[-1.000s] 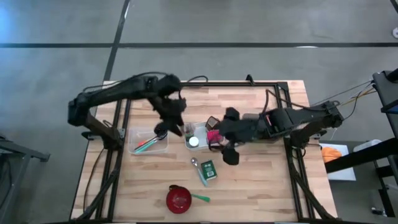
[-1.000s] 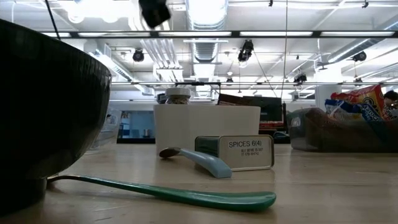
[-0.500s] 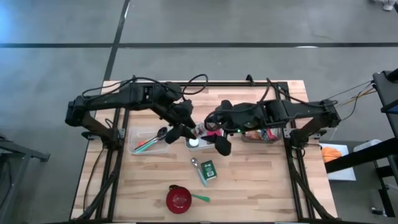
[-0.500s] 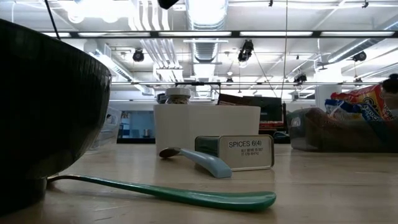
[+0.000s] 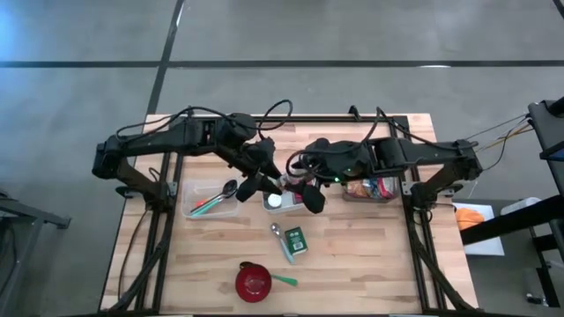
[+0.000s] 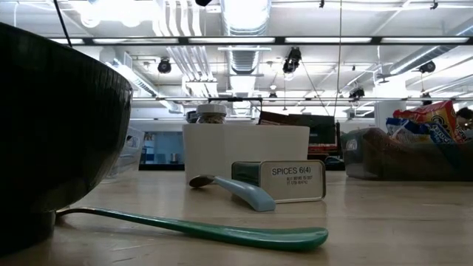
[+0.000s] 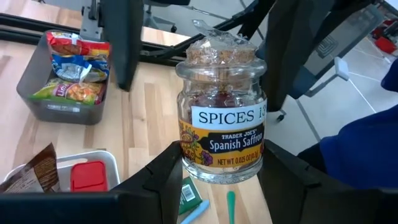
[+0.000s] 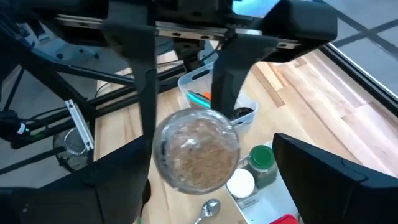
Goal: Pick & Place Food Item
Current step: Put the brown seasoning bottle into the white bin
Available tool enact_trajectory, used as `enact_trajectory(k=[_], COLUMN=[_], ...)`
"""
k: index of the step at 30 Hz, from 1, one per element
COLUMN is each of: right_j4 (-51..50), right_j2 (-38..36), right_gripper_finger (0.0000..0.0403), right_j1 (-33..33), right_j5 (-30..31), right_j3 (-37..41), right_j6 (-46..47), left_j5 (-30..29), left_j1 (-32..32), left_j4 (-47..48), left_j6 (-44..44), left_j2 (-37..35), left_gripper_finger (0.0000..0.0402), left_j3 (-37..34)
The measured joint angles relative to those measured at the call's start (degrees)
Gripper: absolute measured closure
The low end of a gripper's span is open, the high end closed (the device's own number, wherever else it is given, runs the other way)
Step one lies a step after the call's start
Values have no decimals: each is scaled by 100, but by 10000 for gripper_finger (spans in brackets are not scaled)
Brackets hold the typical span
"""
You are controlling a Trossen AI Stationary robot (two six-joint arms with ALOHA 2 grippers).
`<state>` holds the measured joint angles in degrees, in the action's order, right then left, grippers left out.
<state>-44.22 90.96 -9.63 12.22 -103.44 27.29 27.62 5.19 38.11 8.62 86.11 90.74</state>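
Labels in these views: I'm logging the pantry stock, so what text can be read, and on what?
"SPICES 18" (cut off by the curve), "TRADER JOE'S", "Spanish Saffron": on the jar held in the left gripper.
"SPICES 6(4)": on the green tin on the table; the smaller lines under it are too small to read.
Snack bags in the grey bin: print too blurred to read.

Left gripper (image 7: 221,171) is clamping a glass spice jar (image 7: 222,118) w/ cork lid between its two dark fingers (image 7: 163,180), holding it upright above the wood table (image 7: 146,118). Label is reading "Spanish Saffron". A grey bin (image 7: 59,81) w/ snack packets is sitting farther off. A white tray (image 7: 109,163) w/ a red item is lying nearer. A green spoon handle (image 7: 231,205) is showing below the jar.
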Motion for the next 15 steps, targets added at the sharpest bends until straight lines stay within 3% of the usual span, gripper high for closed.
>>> enact_trajectory(k=[4, 11, 15], right_j4=[6, 173, 247], right_j2=[0, -3, -13], right_gripper_finger=[112, 215, 234], right_j1=[13, 26, 42], right_j5=[-51, -180, -454], right_j3=[0, 2, 4], right_j6=[-17, -136, -160], left_j5=[13, 1, 42], left_j1=[-2, -2, -9], left_j4=[-5, -41, -51], left_j6=[0, -74, -150], left_j2=[0, 0, 0], left_gripper_finger=[236, 236, 236], left_j3=[0, -3, -10])
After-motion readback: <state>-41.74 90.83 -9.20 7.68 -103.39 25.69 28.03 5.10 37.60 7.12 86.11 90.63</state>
